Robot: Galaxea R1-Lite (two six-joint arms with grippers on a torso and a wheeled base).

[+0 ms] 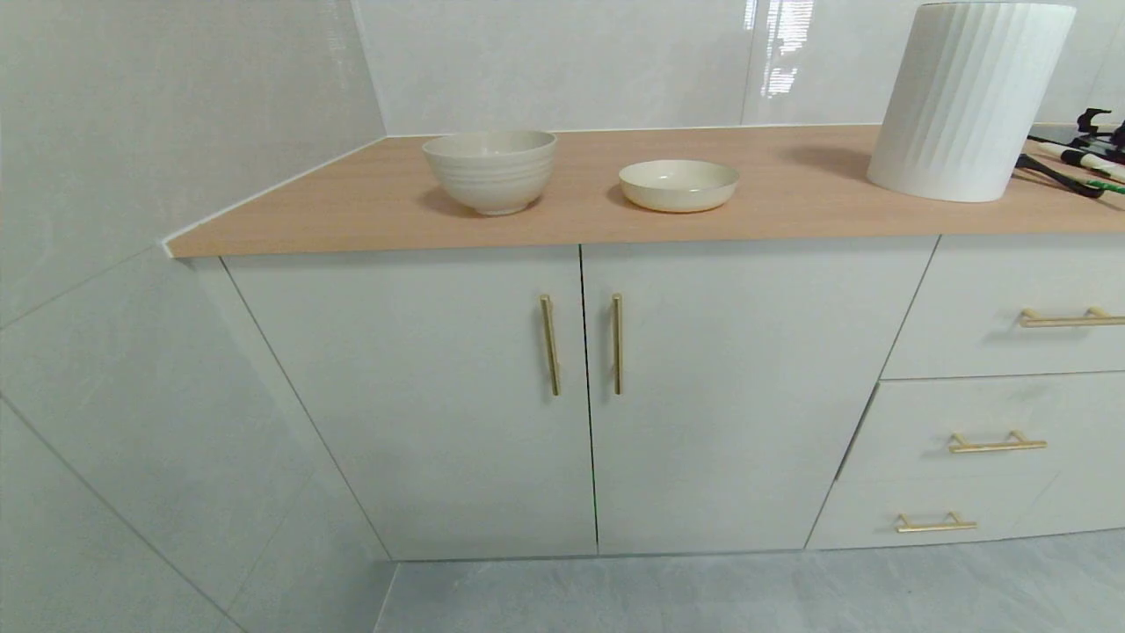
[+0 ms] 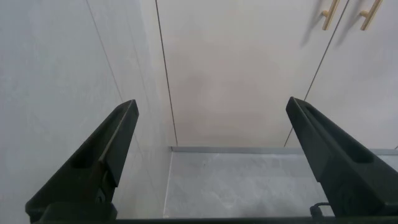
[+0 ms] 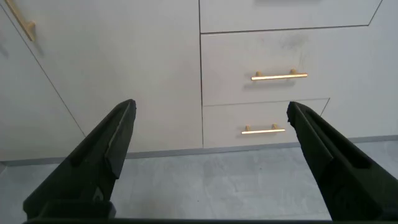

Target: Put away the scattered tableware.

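Sitting on the counter [image 1: 791, 207], deep bowl [image 1: 489, 169] and shallow dish [image 1: 678, 184] — near each other, not touching. Further right, a ribbed white canister [image 1: 967, 97], then dark utensils [image 1: 1068, 163], cut off at the edge, hard to make out. Spread wide and empty — left gripper [image 2: 210, 106] and right gripper [image 3: 210, 104], low before the cupboard [image 1: 413, 396].

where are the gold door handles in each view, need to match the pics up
head view: the door handles stand upright as a pair either side of the door seam, under the counter.
left wrist view: both door handles, lower ends, on the side away from the tiled wall.
right wrist view: one door handle, cut by the frame edge, on the door beside the drawers.
shared landmark: the base strip where cabinet meets floor.
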